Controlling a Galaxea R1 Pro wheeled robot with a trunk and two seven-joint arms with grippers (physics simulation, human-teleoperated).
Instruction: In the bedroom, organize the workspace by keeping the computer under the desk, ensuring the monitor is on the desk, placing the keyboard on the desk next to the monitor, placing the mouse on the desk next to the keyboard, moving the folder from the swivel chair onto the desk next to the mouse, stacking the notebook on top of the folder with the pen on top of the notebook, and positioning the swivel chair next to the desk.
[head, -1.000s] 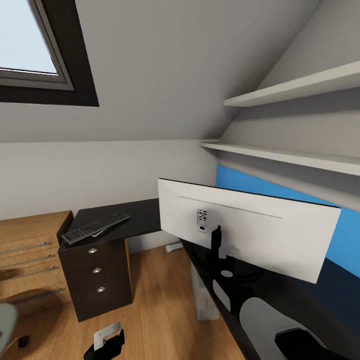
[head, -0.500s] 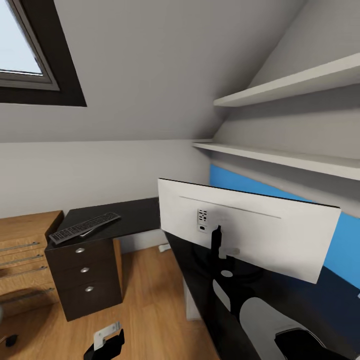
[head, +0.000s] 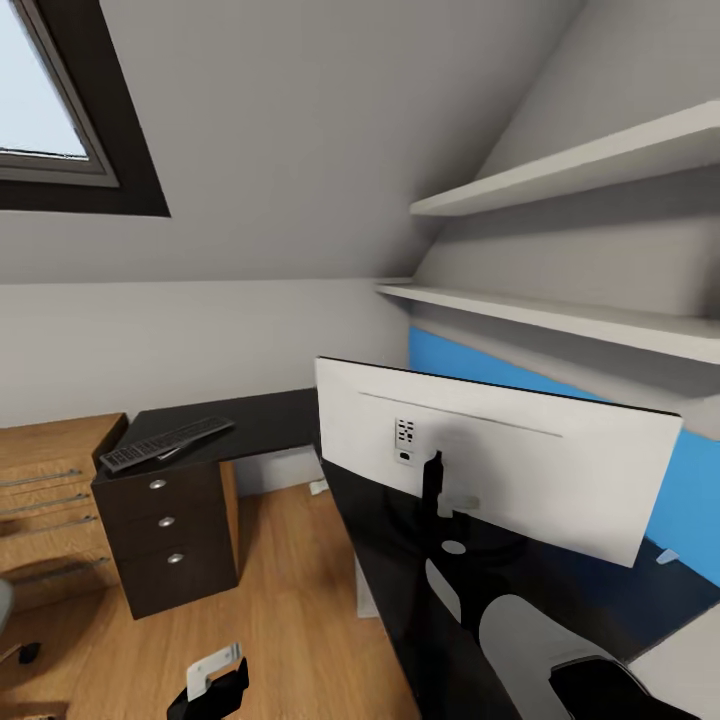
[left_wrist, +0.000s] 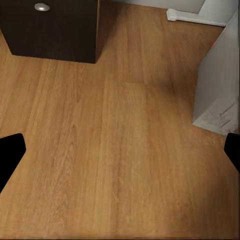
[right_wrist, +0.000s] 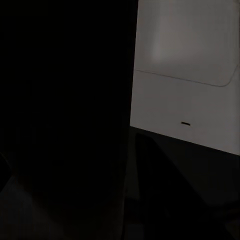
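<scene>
The white-backed monitor (head: 500, 455) hangs close in front of me on its black stand, over the black desk (head: 270, 425). My right gripper (head: 445, 545) reaches up to the stand's base and appears shut on it. The monitor's white back (right_wrist: 185, 75) also shows in the right wrist view, beside a dark mass. The black keyboard (head: 165, 444) lies on the desk's far left end. A pale computer tower (left_wrist: 217, 90) stands on the floor under the desk. My left gripper (head: 215, 685) hangs open above the wooden floor, with nothing between its fingers.
A dark drawer unit (head: 170, 540) stands under the desk's left end, beside a wooden dresser (head: 50, 520). Two white shelves (head: 560, 315) jut from the right wall above a blue panel. A grey chair edge (head: 5, 610) shows at the far left. A sloped ceiling is overhead.
The whole view has swung to the right, so desk, keyboard and drawers have slid left in the picture. The monitor keeps its place in the view, carried along with me.
</scene>
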